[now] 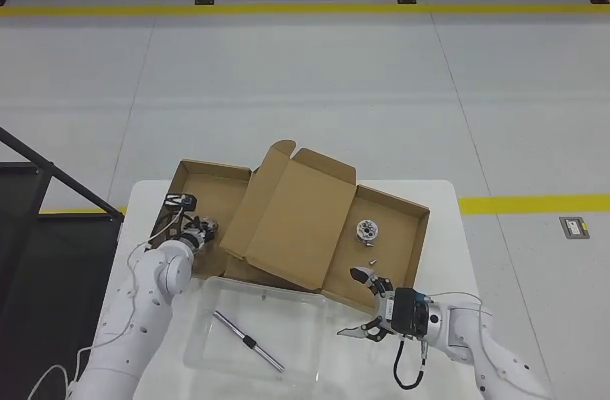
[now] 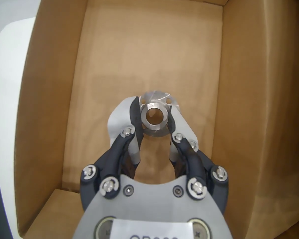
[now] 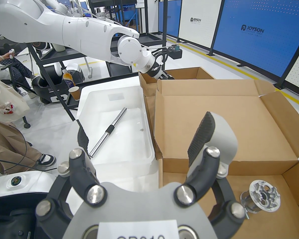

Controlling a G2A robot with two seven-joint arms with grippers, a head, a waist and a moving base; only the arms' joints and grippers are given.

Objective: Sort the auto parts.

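Records left gripper (image 2: 153,121) clamped on flange (image 2: 155,98) by its hub, bore axis running straight back along the gripper, inside left box (image 2: 251,100) at table's (image 1: 145,200) far-left corner, box floor directly beyond; right gripper (image 3: 144,135) spread apart by tray's (image 3: 109,95) right rim.

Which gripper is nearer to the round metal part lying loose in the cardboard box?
Right. The right gripper, open, is at the near edge of that box, close to the loose round part. The left gripper is in the other box, shut on a similar part.
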